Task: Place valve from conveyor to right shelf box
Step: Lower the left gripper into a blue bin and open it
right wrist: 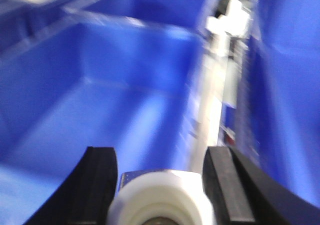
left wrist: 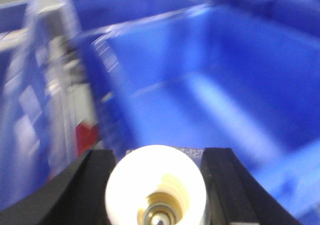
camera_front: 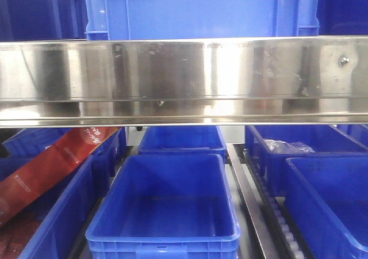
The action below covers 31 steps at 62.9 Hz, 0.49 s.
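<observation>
Blue box (left wrist: 240, 60) lay ahead-right of the left tool (left wrist: 159, 155), which flanked a white round piece (left wrist: 156, 180) (pinched or not, untellable)

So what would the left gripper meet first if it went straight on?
Likely the blue box, floor or far wall; blur hides depth. The left gripper holds a white valve.

A shiny stainless steel shelf beam (camera_front: 184, 80) runs across from left to right. On the upper level stands a large blue plastic crate (camera_front: 201, 8). On the lower level stand open rectangular blue plastic boxes: a near middle box (camera_front: 164, 213), a far middle box (camera_front: 181, 141), a near right box (camera_front: 330, 201), a far right box (camera_front: 305, 149) and a near left box (camera_front: 57, 218). A white roller track (camera_front: 279, 218) lies just left of the near right box.
</observation>
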Each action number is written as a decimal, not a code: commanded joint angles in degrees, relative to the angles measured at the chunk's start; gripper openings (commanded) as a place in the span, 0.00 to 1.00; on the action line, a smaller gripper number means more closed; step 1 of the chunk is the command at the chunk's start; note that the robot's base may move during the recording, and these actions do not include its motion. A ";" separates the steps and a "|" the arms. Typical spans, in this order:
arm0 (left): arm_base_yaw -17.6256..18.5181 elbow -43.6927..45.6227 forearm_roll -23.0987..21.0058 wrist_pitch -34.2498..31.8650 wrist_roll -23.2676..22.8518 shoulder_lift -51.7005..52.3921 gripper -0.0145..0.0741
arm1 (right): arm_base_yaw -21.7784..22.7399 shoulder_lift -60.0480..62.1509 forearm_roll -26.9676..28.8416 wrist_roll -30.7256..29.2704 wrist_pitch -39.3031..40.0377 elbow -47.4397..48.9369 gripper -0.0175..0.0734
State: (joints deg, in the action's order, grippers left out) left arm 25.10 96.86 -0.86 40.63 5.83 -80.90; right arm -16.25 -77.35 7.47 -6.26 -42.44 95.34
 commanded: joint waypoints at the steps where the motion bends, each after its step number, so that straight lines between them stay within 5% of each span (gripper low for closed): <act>1: 1.68 5.69 -1.29 -4.84 -0.46 -4.18 0.04 | -1.30 -4.17 0.18 -0.23 4.02 5.52 0.01; 31: 2.23 13.57 -6.42 -7.46 -0.46 -21.51 0.04 | -2.83 -23.17 6.19 -0.23 6.41 16.23 0.01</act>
State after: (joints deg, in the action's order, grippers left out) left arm 26.97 109.44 -6.21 36.56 5.71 -101.52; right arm -18.96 -99.52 12.12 -6.26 -40.23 110.33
